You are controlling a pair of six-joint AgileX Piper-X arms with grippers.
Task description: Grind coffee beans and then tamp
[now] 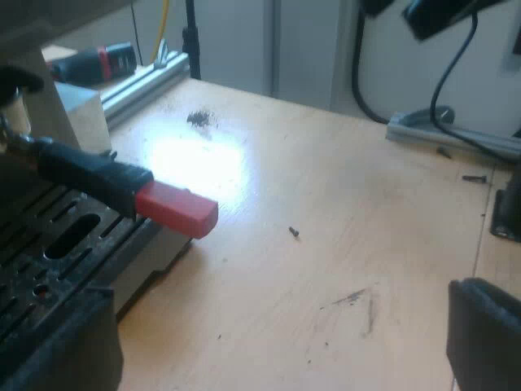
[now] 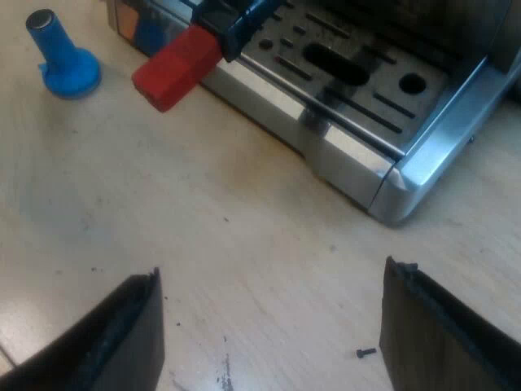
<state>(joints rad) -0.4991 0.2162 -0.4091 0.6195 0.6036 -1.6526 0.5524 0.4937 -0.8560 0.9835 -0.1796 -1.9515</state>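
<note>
My left gripper (image 1: 281, 326) is spread wide and holds nothing; it hangs over the bare table (image 1: 326, 212), just beside the drip tray (image 1: 57, 236). My right gripper (image 2: 273, 277) is spread wide and empty too, above the table near the corner of the espresso machine (image 2: 407, 163). The dark handle (image 1: 85, 173) comes out from the machine's front, and its red end (image 2: 175, 65) reaches past the tray and over the table. The blue tamper (image 2: 61, 61) stands upright near the red end, not touching it.

I think the danger is the handle: if I close on the smooth red end and not on the dark part, my fingers can slip when I turn it. A wide finger can also knock the tamper over.

The table is pale wood with scratches. Some spilled grounds (image 1: 199, 120) and a small loose screw (image 2: 365, 353) lie on it; the tamper would sit crooked on them. Behind the table are a metal rail (image 1: 146, 75), black cables (image 1: 444, 90) and a light wall (image 1: 309, 41).
</note>
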